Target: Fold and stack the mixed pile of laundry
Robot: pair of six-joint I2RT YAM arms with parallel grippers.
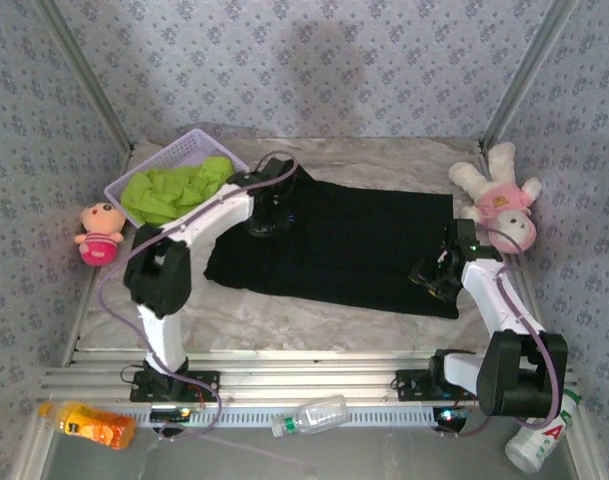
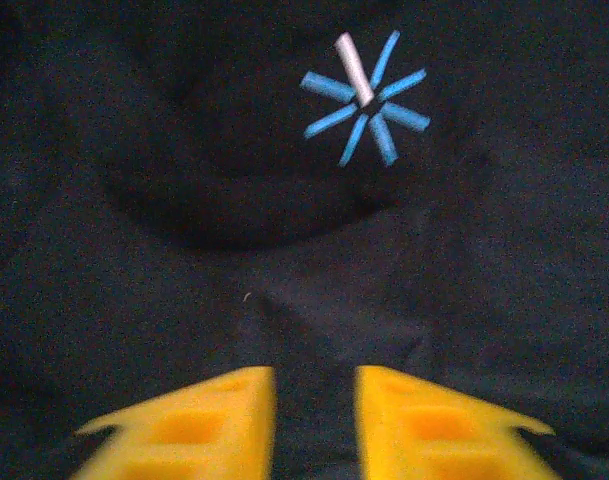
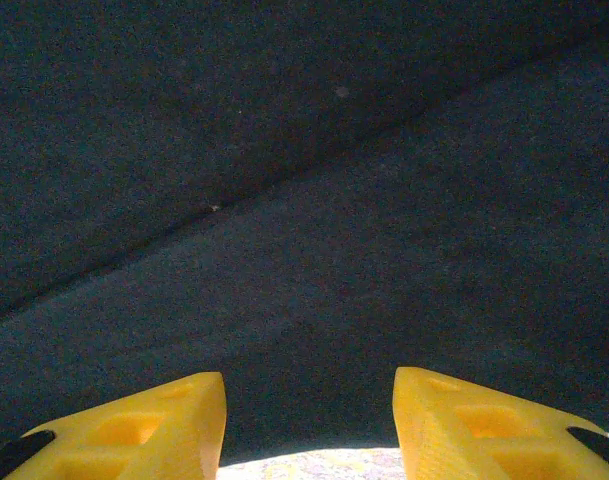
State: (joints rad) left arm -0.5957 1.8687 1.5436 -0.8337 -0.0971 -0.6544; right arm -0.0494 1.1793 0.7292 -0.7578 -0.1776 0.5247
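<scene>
Table (image 1: 284, 320) pale, marbled. Black T-shirt (image 1: 354, 250) spread flat across middle. Lavender basket (image 1: 179, 152) at far-left corner, lime-green T-shirt (image 1: 174, 190) bunched inside. Right gripper (image 3: 309, 385) at shirt's near-right edge, fingers wide apart, nothing between. Left gripper (image 2: 316, 375) over shirt's far-left part, fingers narrowly parted above cloth; not pinching. Light-blue star mark (image 2: 364, 97) just ahead.

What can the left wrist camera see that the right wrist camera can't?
Left wrist extra: a light-blue star-shaped mark with one white stroke. Right wrist extra: a long straight crease and a sliver of pale patterned table. Both: the black cloth T-shirt and yellow plastic gripper fingers.
</scene>
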